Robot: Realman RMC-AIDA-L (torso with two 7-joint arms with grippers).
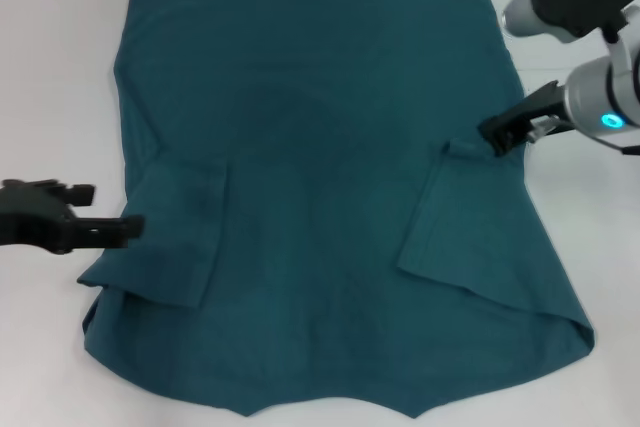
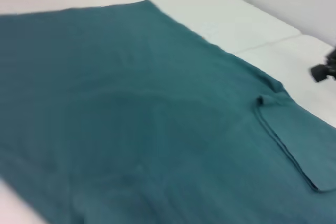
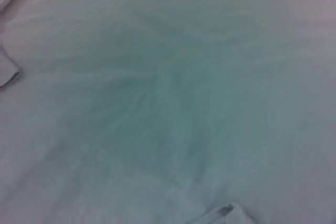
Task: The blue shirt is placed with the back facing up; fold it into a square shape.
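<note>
White, bare tabletop (image 1: 60, 367) runs under everything we see, and on it lies the dark teal-blue soft cotton short-sleeved shirt (image 1: 320, 127), spread flat with its plain back up, its hem toward the far edge and its collar end nearest us. Starting at our right gripper (image 1: 497, 137), its black fingers sit at the shirt's right edge where the right sleeve (image 1: 440, 222) is folded in, at the sleeve's upper corner; they hover above that corner, not pinching it. Our left gripper (image 1: 125, 230) hovers at the shirt's left edge, just beside the folded-in left sleeve (image 1: 185, 237); its fingers look apart, and they hold no fabric. With both sleeves already turned inward, we judge the step in hand to be bringing the long sides over toward the middle. To do it well, we want both layers caught at the edge, the lift kept low, and both sides moved evenly so the sleeves stay tucked. Outward from the grippers, nothing else rests on the tabletop; only the sleeve flaps themselves could bunch or flip open under a careless pull.
</note>
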